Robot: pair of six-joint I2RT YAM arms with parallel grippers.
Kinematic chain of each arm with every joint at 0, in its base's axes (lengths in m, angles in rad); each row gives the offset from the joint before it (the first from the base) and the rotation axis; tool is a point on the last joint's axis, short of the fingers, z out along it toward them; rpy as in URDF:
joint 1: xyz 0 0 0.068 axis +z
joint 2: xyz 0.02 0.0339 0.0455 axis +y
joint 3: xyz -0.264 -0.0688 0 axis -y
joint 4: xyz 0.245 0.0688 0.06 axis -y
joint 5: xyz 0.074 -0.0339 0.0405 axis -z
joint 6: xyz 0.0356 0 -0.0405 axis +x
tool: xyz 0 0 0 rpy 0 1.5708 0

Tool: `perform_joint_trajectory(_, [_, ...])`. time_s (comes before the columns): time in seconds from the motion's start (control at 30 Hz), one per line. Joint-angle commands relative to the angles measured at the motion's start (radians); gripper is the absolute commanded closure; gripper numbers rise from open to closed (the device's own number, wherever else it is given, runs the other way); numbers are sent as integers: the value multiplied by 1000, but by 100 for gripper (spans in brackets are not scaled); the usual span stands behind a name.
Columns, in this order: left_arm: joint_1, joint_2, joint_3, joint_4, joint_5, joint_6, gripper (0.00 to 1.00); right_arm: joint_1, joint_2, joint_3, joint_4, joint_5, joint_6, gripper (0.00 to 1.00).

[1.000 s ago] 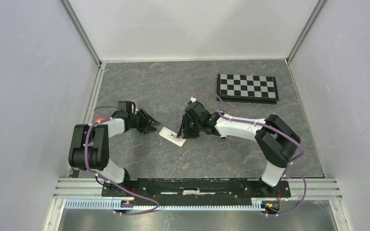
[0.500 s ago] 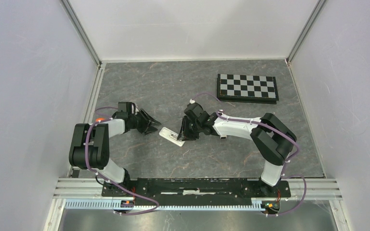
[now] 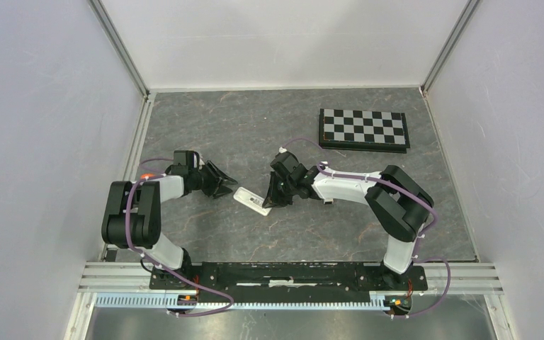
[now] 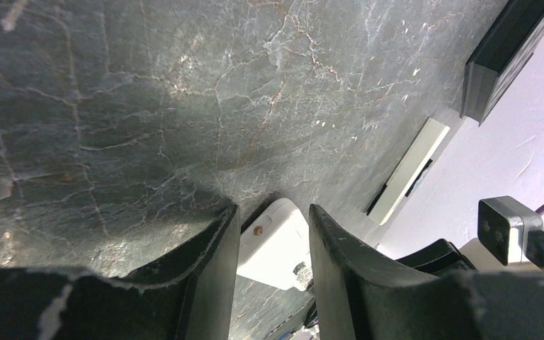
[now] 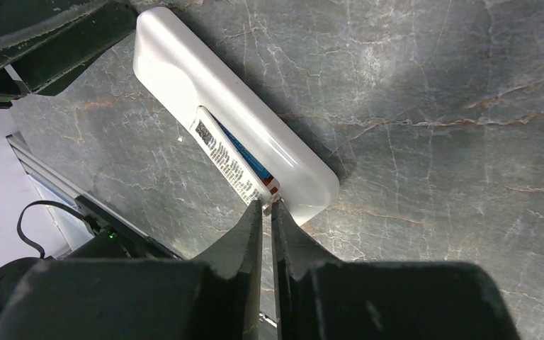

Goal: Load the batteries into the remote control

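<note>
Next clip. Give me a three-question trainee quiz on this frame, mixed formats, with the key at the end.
1. True or false: the remote control lies with its battery recess facing up.
2. Which gripper is open? A) left gripper B) right gripper
3. Fill in: the right gripper's tips sit at the end of a ____ lying in the recess.
Key: 1 true; 2 A; 3 battery.
</note>
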Motion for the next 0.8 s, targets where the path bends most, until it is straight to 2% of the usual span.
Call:
perform_joint_trajectory(0.0, [0,17,-19,5,7,-12,53,4,18,20,24,-16,35,88])
perform_joint_trajectory(0.23, [0,9,-18,5,2,-15,53,3,8,15,29,-25,63,84])
perform_joint_trajectory(0.47, [1,6,1,-10,-21,-7,53,-4,-48,30,-8,40,23,64])
perform_joint_trajectory(0.53, [0,6,3,-12,-22,-6,53,-3,-54,31,-3,41,18,61])
perform_joint_trajectory(0.6, [1,5,3,-15,-24,-4,53,-4,-56,29,3,42,17,62])
perform_joint_trajectory(0.77, [1,3,-1,-18,-26,-1,53,-3,-37,21,28,19,24,78])
